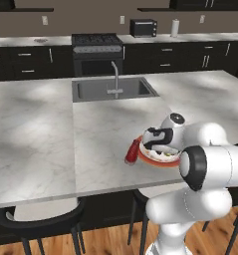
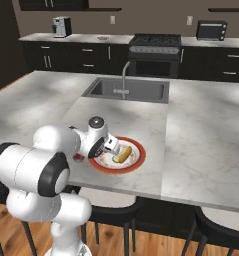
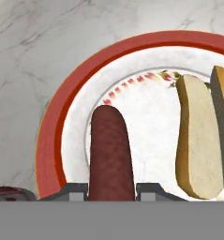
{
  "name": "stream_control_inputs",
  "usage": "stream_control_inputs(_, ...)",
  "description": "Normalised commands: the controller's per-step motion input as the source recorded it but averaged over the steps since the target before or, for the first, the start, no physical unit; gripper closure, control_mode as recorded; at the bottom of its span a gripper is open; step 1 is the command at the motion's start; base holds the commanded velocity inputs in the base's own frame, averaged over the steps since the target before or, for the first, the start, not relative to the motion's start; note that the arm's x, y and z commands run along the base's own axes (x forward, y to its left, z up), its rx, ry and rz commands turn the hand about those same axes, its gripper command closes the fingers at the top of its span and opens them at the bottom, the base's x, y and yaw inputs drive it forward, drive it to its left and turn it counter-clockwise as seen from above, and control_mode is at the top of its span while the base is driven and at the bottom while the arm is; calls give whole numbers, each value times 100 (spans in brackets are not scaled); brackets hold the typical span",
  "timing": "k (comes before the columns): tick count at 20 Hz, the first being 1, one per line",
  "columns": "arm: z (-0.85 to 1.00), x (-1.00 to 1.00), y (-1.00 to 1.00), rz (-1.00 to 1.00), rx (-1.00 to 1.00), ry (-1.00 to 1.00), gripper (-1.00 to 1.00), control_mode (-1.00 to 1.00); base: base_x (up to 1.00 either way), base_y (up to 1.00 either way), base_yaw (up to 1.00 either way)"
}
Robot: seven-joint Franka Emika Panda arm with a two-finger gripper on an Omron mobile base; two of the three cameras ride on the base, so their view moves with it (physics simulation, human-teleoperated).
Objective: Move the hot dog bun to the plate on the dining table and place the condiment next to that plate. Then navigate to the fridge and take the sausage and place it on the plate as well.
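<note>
My gripper [image 3: 111, 190] is clamped on the sausage [image 3: 110, 150], whose long axis points straight ahead over the bare side of the plate [image 3: 52, 131], with the bun [image 3: 197, 140] lying parallel just to one side.

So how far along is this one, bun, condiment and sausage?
Nearly finished. Done: the bun lies on the plate, and the condiment lies on the table beside the plate's rim. In hand: the gripper is shut on the sausage, held over the plate next to the bun. Left: open the jaws to leave the sausage on the plate.
</note>
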Motion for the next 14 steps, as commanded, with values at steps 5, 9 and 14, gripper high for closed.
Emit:
stream_control_inputs(5, -30, 26, -1, 0, 0, 0, 100, -100, 0, 0, 0)
stream_control_inputs(9, -22, 1, -8, 0, 0, -2, -100, -100, 0, 0, 0)
stream_control_inputs(14, 1, 0, -12, 0, 0, -13, -100, -100, 0, 0, 0)
